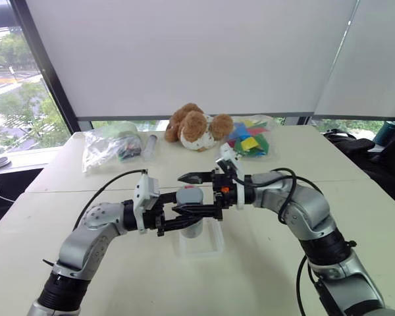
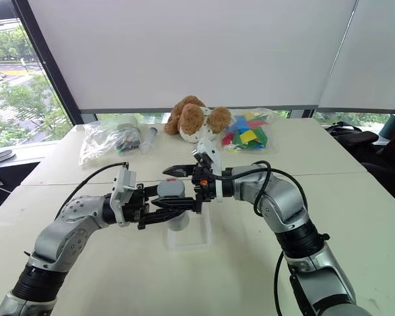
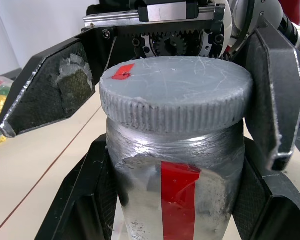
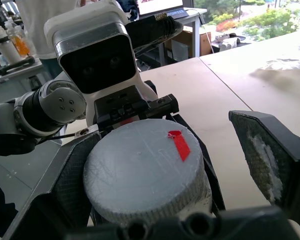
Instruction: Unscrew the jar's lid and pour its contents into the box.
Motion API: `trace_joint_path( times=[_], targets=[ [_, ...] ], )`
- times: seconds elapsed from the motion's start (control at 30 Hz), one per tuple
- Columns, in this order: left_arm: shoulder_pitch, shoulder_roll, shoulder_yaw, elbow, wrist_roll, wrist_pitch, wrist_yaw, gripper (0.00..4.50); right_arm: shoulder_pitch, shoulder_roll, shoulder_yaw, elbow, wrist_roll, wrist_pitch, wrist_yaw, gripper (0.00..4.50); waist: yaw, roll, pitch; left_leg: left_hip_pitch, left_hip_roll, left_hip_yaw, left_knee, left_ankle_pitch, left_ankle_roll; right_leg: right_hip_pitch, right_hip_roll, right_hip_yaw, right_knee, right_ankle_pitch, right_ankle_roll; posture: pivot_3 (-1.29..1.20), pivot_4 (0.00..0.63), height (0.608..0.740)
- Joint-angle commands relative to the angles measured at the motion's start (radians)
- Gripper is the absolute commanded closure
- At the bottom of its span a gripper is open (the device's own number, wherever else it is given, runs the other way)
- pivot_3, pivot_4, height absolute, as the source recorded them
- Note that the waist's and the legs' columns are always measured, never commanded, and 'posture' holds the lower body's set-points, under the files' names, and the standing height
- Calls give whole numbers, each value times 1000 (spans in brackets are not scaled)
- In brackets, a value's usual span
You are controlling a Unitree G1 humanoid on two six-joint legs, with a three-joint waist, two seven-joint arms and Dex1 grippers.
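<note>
The jar (image 3: 175,200), silvery-grey with a red label strip, stands upright in my left gripper (image 1: 183,221), which is shut on its body from both sides. It hangs just above the box (image 1: 214,247), a shallow clear tray on the table. The grey ribbed lid (image 4: 145,175), marked with a small red patch, sits on the jar. My right gripper (image 4: 165,170) reaches in from the opposite side and is open, straddling the lid: one finger (image 4: 65,185) lies close against the lid's edge, the other finger (image 4: 270,160) stands well off. The contents are hidden inside the jar.
At the far side of the table lie a brown-and-white plush dog (image 1: 197,126), a clear bag of coloured pieces (image 1: 250,139), another clear bag (image 1: 108,146) and a small tube (image 1: 149,145). A dark bag (image 1: 355,141) sits off the right edge.
</note>
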Motion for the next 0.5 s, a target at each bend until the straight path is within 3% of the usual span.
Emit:
trace_joint_path(
  times=[0.03,0.5],
  targets=[
    [-2,5,12,-22,-5,-18,-6,2219,-28,0,-54,-2,22,-4,5,46,0,0,0,0,0,0,0,0,0,0,0,0,0,0,0,0,150,740],
    [2,3,12,-19,-3,-26,-1,2219,14,-75,-111,40,38,-9,57,46,1,0,0,0,0,0,0,0,0,0,0,0,0,0,0,0,150,740]
  ],
)
